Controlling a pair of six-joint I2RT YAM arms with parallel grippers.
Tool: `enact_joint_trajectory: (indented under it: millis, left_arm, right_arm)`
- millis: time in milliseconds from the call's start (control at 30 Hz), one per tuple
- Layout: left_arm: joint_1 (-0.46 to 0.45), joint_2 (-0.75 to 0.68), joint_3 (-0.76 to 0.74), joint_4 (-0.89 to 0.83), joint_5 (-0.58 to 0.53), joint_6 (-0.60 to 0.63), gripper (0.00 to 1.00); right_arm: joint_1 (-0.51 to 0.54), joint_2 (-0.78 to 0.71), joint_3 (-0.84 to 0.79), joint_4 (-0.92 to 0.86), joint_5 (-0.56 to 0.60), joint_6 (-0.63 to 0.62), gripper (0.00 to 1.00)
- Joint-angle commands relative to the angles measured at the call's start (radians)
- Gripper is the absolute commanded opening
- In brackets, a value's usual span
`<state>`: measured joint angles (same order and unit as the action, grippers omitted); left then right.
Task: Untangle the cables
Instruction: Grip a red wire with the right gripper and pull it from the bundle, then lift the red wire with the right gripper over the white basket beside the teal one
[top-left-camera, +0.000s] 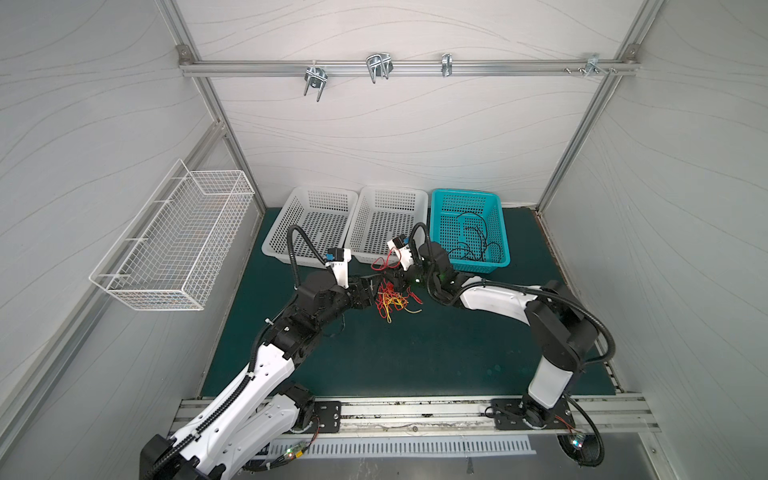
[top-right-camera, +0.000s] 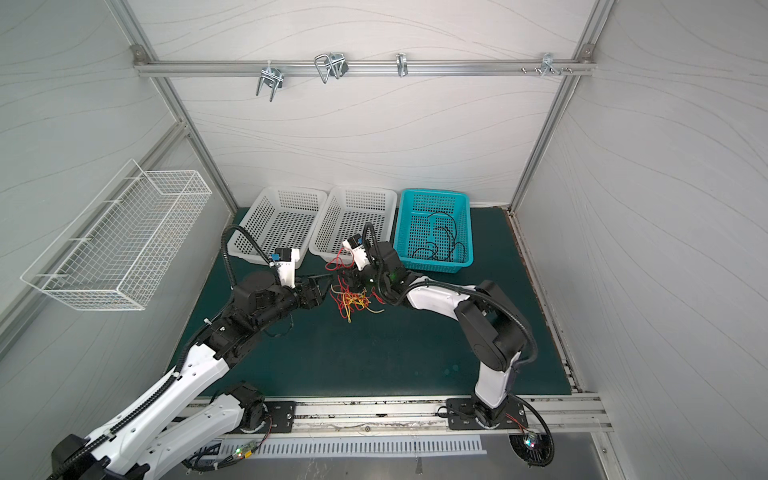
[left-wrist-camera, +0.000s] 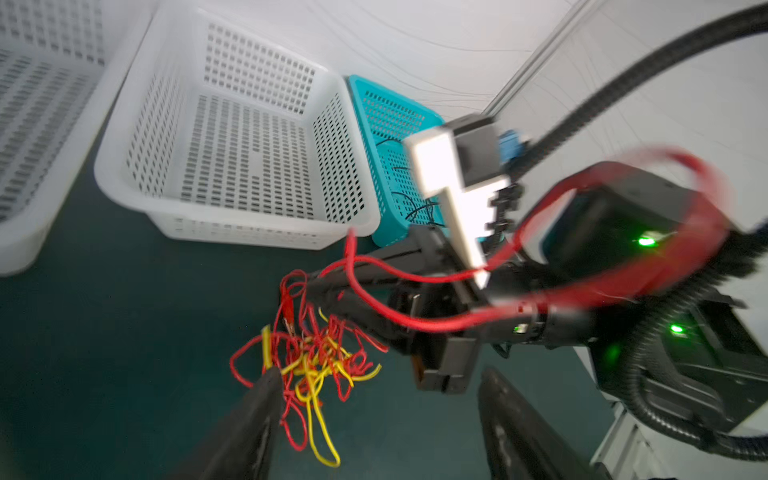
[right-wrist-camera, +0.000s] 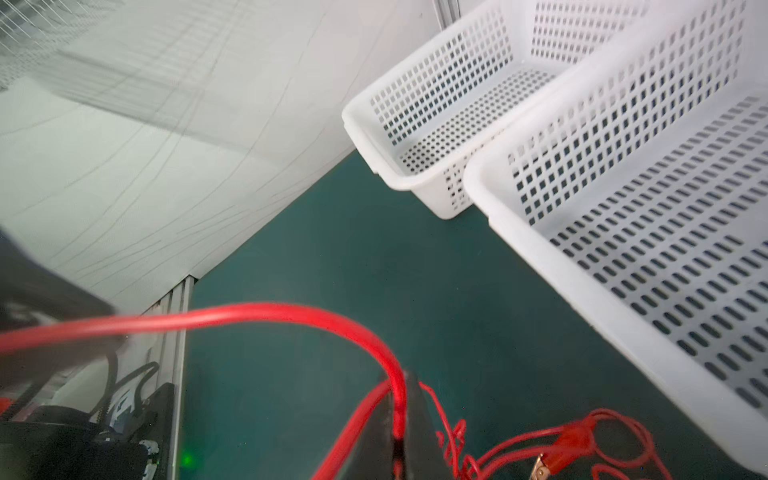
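A tangle of red and yellow cables (top-left-camera: 392, 301) (top-right-camera: 351, 301) (left-wrist-camera: 311, 361) lies on the green mat between my two grippers. My left gripper (top-left-camera: 370, 286) (left-wrist-camera: 382, 374) is open just left of the tangle. One finger (left-wrist-camera: 266, 399) is beside the wires and nothing is between the jaws. My right gripper (top-left-camera: 390, 276) (right-wrist-camera: 397, 399) is shut on a red cable (right-wrist-camera: 291, 311) (left-wrist-camera: 415, 324). That cable loops up from the pile (top-left-camera: 380, 262) towards the baskets. Thin black cables (top-left-camera: 473, 241) (top-right-camera: 440, 239) lie in the teal basket.
Two white plastic baskets (top-left-camera: 291, 208) (top-left-camera: 422, 212) and a teal basket (top-left-camera: 478, 268) stand in a row along the back of the mat. A white wire basket (top-left-camera: 166, 245) hangs on the left wall. Metal hooks (top-left-camera: 378, 66) hang from the rail above.
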<state>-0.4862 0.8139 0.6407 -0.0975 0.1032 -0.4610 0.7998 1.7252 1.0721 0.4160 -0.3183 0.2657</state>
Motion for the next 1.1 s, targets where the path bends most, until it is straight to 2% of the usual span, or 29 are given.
enact_joint_trajectory:
  millis: [0,100,333,667,833,1067]
  left_arm:
    - [0.003,-0.026,-0.02,0.039,-0.069,0.013,0.86]
    - [0.004,-0.036,-0.032,0.027,-0.085,0.024,0.89]
    - [0.003,-0.031,-0.056,0.022,-0.091,0.011,0.89]
    - [0.004,0.051,-0.055,0.075,-0.021,-0.02,0.87]
    - [0.003,0.103,-0.039,0.075,-0.012,-0.033,0.85]
    - [0.004,0.097,-0.057,0.044,-0.031,-0.049,0.84]
  right_arm:
    - [0.0,-0.111,0.004,-0.02,0.099,0.008,0.0]
    - [0.001,-0.156,0.02,-0.051,0.114,0.01,0.0]
    - [0.024,-0.224,0.058,-0.095,0.115,0.019,0.0]
    - [0.029,-0.227,0.129,-0.139,0.13,0.023,0.0]
    - [0.007,-0.121,0.3,-0.299,0.231,-0.029,0.0]
    - [-0.121,0.19,0.622,-0.554,0.186,0.037,0.0]
